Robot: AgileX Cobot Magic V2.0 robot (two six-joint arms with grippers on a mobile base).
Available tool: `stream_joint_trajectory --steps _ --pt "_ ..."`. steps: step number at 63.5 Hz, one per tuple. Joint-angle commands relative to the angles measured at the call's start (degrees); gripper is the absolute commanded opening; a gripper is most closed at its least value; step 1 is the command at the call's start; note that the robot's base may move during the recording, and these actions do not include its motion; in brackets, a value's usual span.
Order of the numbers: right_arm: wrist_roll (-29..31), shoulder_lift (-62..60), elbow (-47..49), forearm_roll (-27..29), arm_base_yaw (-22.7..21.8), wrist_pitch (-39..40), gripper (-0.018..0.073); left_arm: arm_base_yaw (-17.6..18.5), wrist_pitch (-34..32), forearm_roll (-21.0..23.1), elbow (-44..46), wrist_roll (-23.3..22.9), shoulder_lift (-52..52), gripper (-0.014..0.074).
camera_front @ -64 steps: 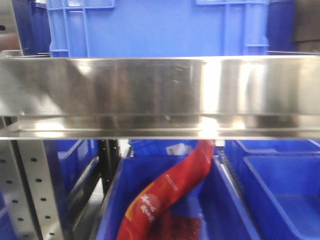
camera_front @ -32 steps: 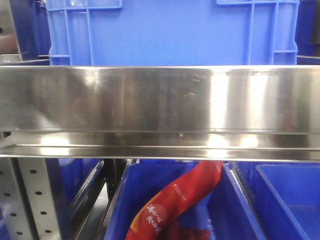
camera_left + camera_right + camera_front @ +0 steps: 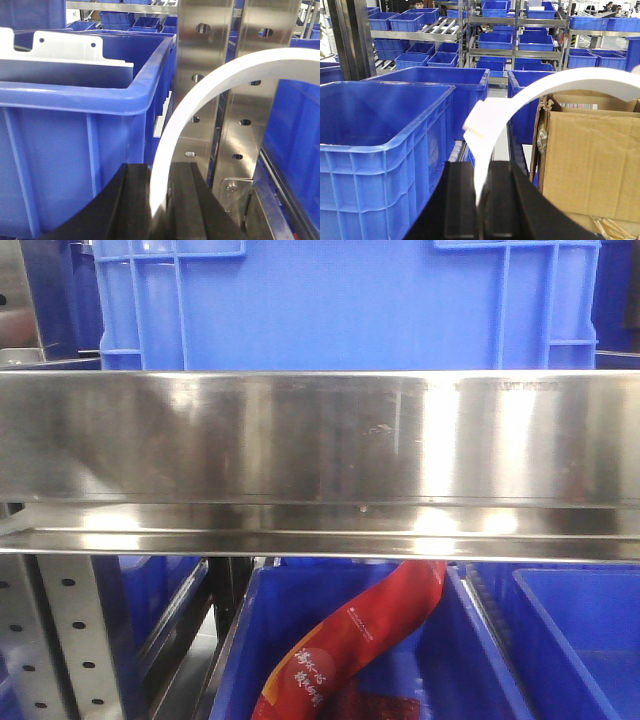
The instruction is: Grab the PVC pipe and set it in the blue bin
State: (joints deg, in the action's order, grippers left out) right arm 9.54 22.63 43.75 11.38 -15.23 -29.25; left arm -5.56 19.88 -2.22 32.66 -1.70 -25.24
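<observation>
The pipe (image 3: 192, 100) sits pinched in the left claw (image 3: 160, 190), arcing up just beside a blue bin's (image 3: 145, 87) rim, not over it. The right claw (image 3: 480, 187) clamps a white arc (image 3: 555, 82) too, with another bin (image 3: 385, 147) on its left. Out front, the steel shelf rail (image 3: 320, 440) has stopped shifting. The robot looks settled, so I'd guess the drop is next.

Warehouse: steel racks (image 3: 415, 35) full of blue bins (image 3: 495, 40)
</observation>
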Motion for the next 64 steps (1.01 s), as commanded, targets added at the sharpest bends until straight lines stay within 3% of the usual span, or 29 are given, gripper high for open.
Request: stream_joint_trajectory --steps 1,64 --pt "0.15 -0.01 -0.04 -0.17 0.0 1.39 -0.0169 -0.03 -1.65 0.43 -0.02 -0.44 0.35 -0.0111" --pt "0.15 0.01 -0.04 -0.17 0.0 1.54 -0.0169 -0.03 -2.29 0.43 -0.02 -0.44 0.35 -0.0111"
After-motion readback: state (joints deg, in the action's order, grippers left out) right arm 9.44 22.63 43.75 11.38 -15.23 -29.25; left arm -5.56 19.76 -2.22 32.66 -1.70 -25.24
